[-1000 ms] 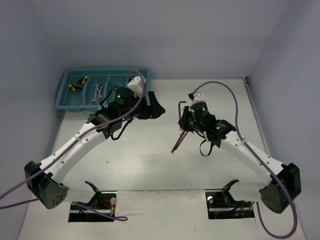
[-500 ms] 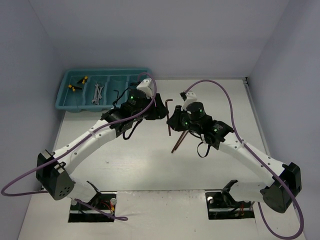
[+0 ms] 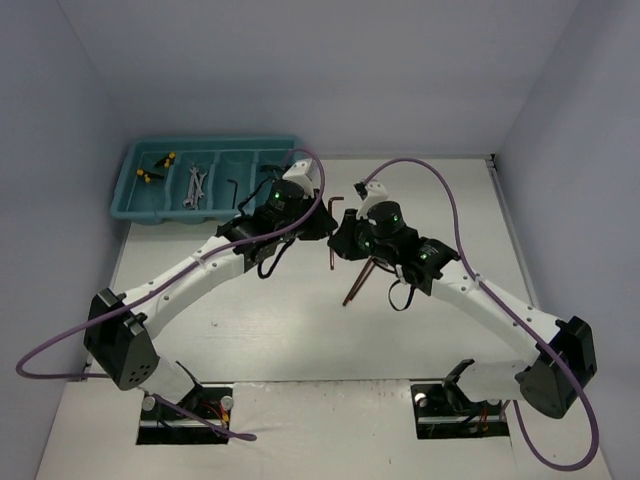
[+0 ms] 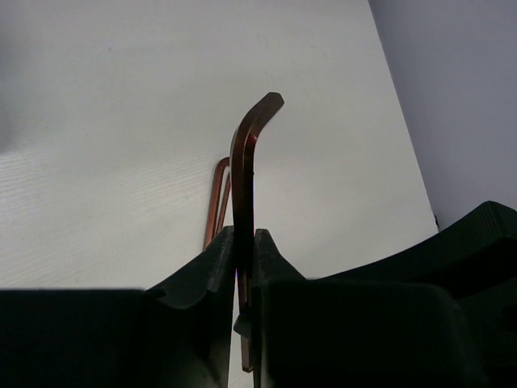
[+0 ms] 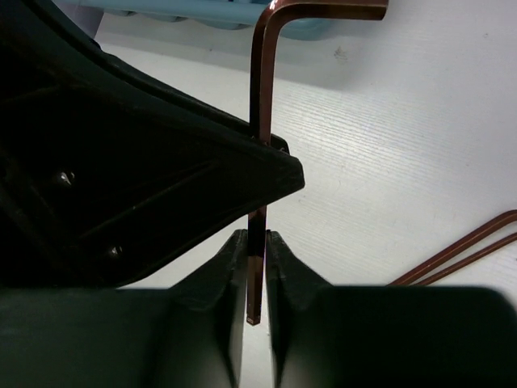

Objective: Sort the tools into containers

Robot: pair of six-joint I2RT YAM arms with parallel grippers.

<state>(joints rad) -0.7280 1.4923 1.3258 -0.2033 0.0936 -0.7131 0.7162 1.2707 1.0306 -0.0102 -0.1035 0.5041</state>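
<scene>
A thin dark red L-shaped key (image 3: 334, 240) hangs upright above the table's middle, between both grippers. My left gripper (image 3: 326, 224) is shut on its shaft (image 4: 245, 162) below the bend. My right gripper (image 3: 342, 243) is shut on the lower end of the same key (image 5: 260, 81), just under the left fingers (image 5: 275, 174). Two more red keys (image 3: 356, 282) lie on the table below. The teal tray (image 3: 130, 205) at the back left holds yellow-and-black pieces (image 3: 155, 168), silver wrenches (image 3: 195, 187) and a dark key (image 3: 232, 186) in separate compartments.
The two arms meet nose to nose at the table's middle, with purple cables looping above them. The loose keys (image 5: 460, 250) lie right of my right gripper (image 5: 256, 242); they show behind the left gripper (image 4: 245, 238) too. The tray's edge (image 5: 202, 12) is just beyond.
My left arm swung right from the tray to the key that the right gripper carried leftward, and its jaws went from open to shut on the key's shaft.
</scene>
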